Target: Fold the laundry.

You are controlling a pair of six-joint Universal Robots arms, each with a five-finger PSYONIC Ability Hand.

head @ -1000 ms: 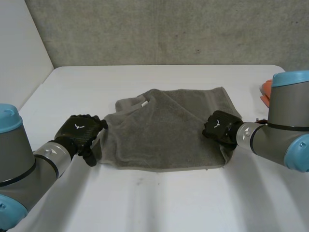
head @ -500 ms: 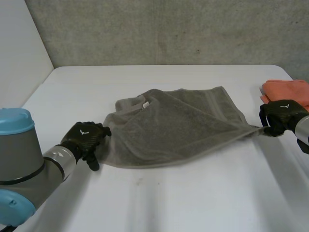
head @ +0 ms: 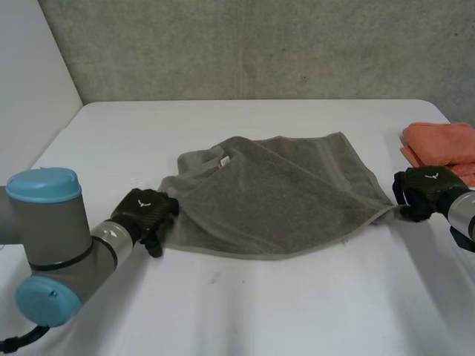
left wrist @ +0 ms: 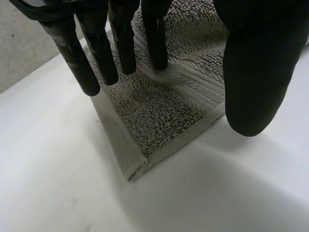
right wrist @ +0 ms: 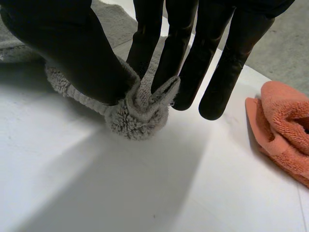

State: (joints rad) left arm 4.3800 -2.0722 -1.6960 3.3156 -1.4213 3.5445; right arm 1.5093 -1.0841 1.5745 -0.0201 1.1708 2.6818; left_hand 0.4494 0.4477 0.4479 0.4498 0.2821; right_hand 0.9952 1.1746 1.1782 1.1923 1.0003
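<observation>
A grey towel [head: 274, 193] lies rumpled in the middle of the white table [head: 245, 311], its right near corner drawn out to the right. My right hand [head: 419, 191] holds that corner. In the right wrist view the thumb [right wrist: 72, 43] and fingers pinch the bunched corner [right wrist: 140, 116] just above the table. My left hand [head: 145, 211] is at the towel's left near corner. In the left wrist view its straight fingers [left wrist: 120, 43] rest on the flat corner [left wrist: 154, 116], with the thumb [left wrist: 256, 72] held apart beside the hem.
A folded orange cloth [head: 445, 141] lies at the table's right edge, just behind my right hand, and appears beside the fingers as an orange cloth [right wrist: 285, 130] in the right wrist view. A grey wall runs along the back.
My right hand has pulled the towel's right near corner far out to the right, spreading the towel. My left hand has slid right and nearer, onto the left near corner.
</observation>
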